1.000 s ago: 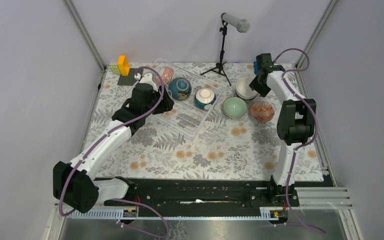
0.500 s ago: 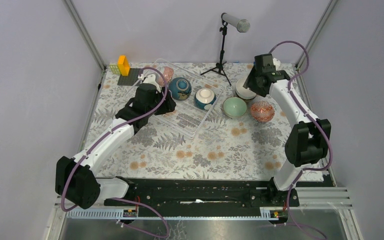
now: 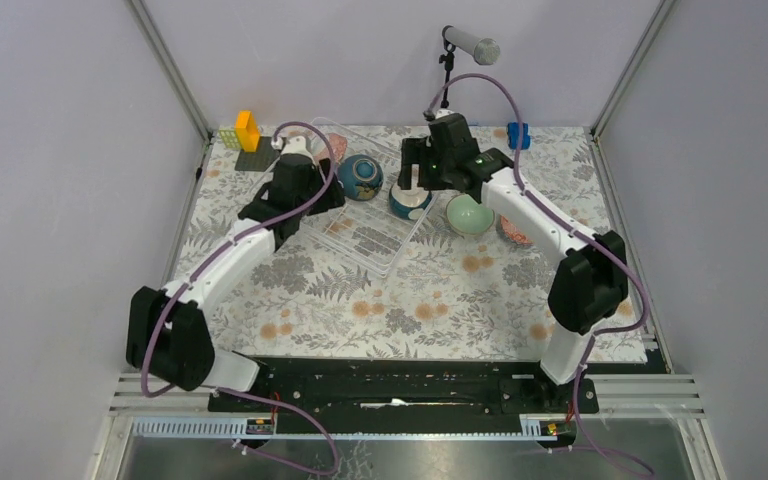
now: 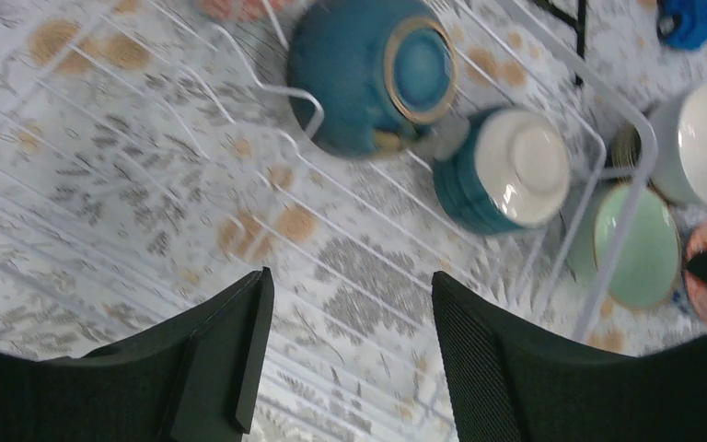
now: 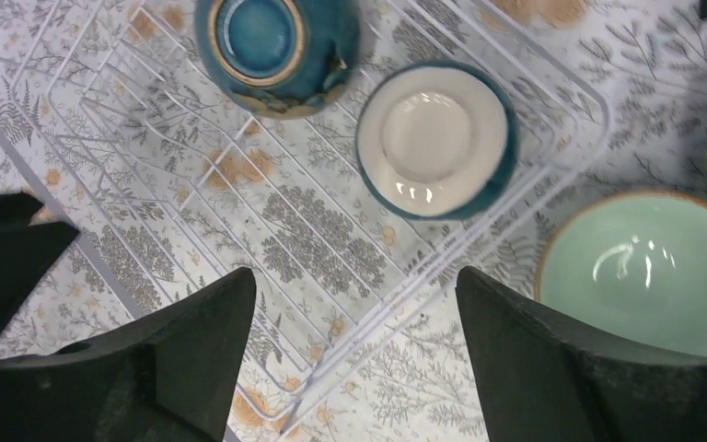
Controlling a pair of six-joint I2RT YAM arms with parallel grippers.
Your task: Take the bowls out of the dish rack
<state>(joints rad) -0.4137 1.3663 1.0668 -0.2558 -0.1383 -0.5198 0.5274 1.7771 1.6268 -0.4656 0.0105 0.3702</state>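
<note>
The clear dish rack (image 3: 365, 240) lies at the table's back centre. In it a dark teal bowl (image 3: 360, 177) lies upside down, a teal bowl with a white base (image 3: 410, 198) sits upside down, and a pink bowl (image 3: 333, 148) stands at the back. My left gripper (image 3: 320, 195) is open and empty above the rack's left part. My right gripper (image 3: 412, 178) is open and empty above the teal-white bowl. The left wrist view shows both teal bowls (image 4: 368, 74) (image 4: 506, 170) ahead of the fingers. The right wrist view shows them too (image 5: 276, 46) (image 5: 437, 138).
A pale green bowl (image 3: 469, 214) and a red patterned bowl (image 3: 513, 233) stand on the table right of the rack. A white bowl (image 4: 700, 143) shows behind them. A microphone stand (image 3: 447, 100), a blue object (image 3: 518, 135) and a black mat with an orange block (image 3: 250, 140) stand at the back.
My right arm has swung left from the bowls at the right to above the rack's right end. My left gripper has moved a little toward the back over the rack.
</note>
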